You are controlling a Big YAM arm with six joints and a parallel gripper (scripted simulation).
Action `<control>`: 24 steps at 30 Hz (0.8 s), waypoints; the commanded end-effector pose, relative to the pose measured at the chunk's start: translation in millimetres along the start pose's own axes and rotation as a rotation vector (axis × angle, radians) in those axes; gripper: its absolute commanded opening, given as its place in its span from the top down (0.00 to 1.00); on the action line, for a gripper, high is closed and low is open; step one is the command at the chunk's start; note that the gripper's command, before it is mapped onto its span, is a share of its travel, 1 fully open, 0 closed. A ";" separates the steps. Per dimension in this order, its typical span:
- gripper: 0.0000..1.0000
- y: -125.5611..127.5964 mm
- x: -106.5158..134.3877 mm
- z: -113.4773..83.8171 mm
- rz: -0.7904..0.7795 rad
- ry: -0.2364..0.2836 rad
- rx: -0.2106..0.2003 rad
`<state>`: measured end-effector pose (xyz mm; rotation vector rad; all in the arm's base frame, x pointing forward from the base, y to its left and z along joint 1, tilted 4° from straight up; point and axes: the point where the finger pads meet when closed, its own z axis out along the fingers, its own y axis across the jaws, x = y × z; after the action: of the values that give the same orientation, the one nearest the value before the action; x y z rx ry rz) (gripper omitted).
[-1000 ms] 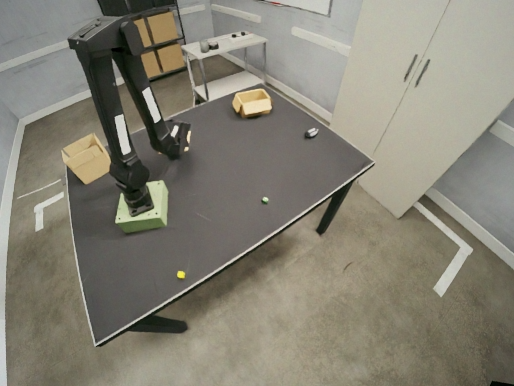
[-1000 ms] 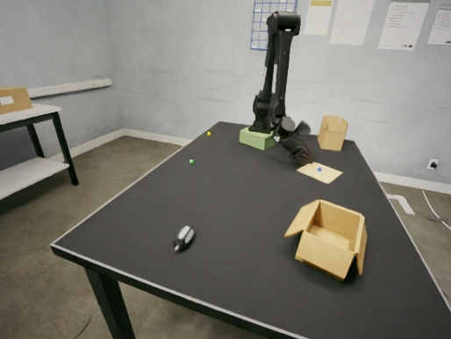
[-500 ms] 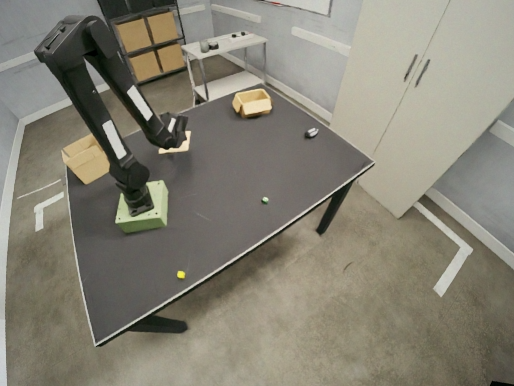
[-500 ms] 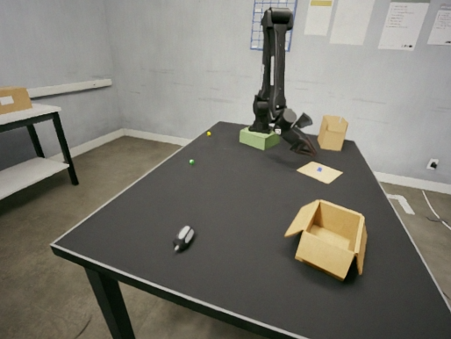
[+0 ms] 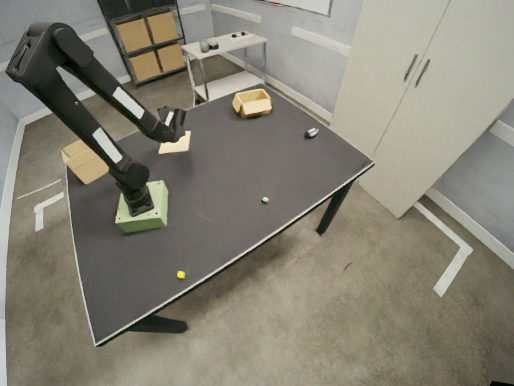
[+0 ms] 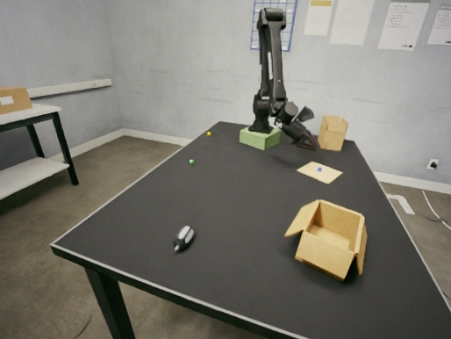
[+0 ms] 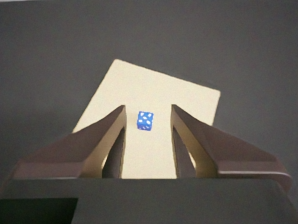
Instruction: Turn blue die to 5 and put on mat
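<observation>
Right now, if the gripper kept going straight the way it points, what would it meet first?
Probably the blue die, which lies on the mat centred between the fingers. The gripper is above it, holding nothing; depth is hard to judge.

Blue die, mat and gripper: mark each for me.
blue die (image 7: 145, 120), wrist view, on its top face.
mat (image 7: 192, 100), wrist view, on bare tan surface right of the die.
gripper (image 7: 147, 116), wrist view, midway between the fingertips, above the mat.
</observation>
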<state>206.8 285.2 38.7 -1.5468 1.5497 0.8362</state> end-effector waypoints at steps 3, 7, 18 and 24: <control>0.70 -11.1 -20.2 6.1 -0.037 0.014 0.006; 0.70 -11.5 -29.1 8.2 -0.041 0.115 0.008; 0.70 -8.1 -51.8 22.3 -0.012 0.602 0.007; 0.70 -6.0 -66.9 31.3 -0.012 0.913 0.010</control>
<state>212.3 322.6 69.4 -2.0170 2.0336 0.1223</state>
